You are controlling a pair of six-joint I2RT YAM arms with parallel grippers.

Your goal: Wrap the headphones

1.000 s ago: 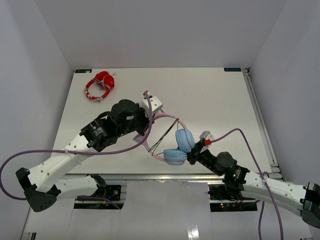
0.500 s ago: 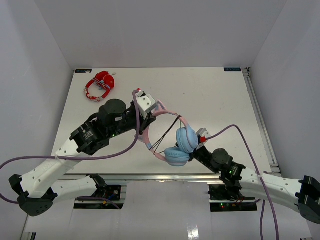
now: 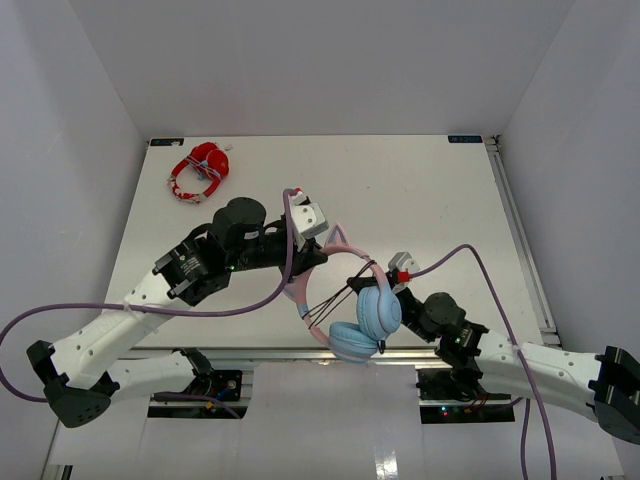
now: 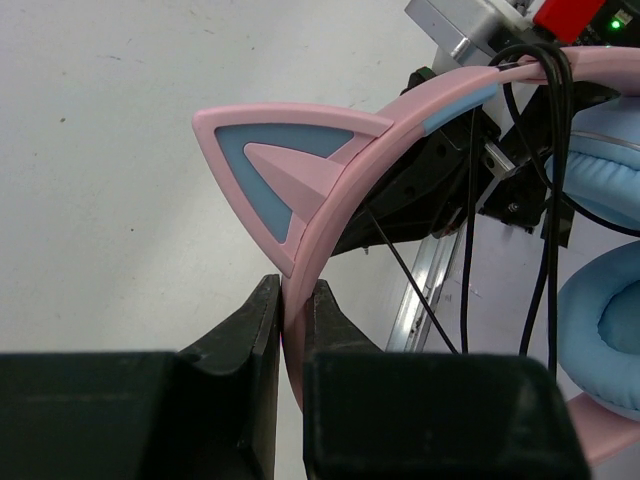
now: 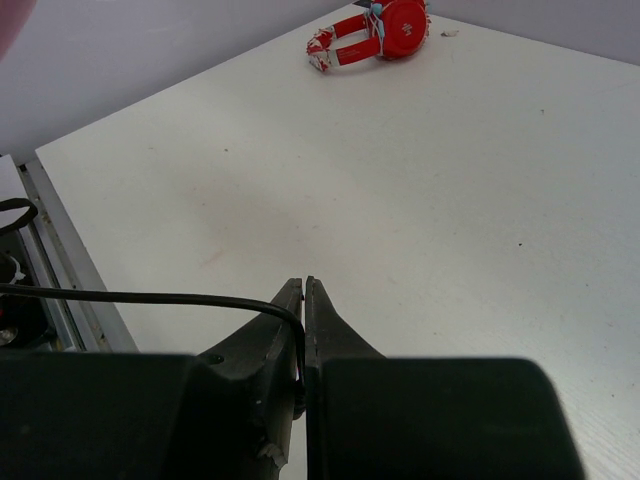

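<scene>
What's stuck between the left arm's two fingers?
The headphones' pink headband, just under its cat ear. The left wrist view shows both fingers pinching it.

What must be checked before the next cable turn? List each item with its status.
1. Grip of the left end effector on the pink headband: ok, clamped.
2. Grip of the right end effector on the cable: ok, pinched at the fingertips.
3. Strands of cable lying across the headband: ok.
4. Spare cable length: cannot tell.
5. The red headphones away from the work: ok, at the far corner.
</scene>
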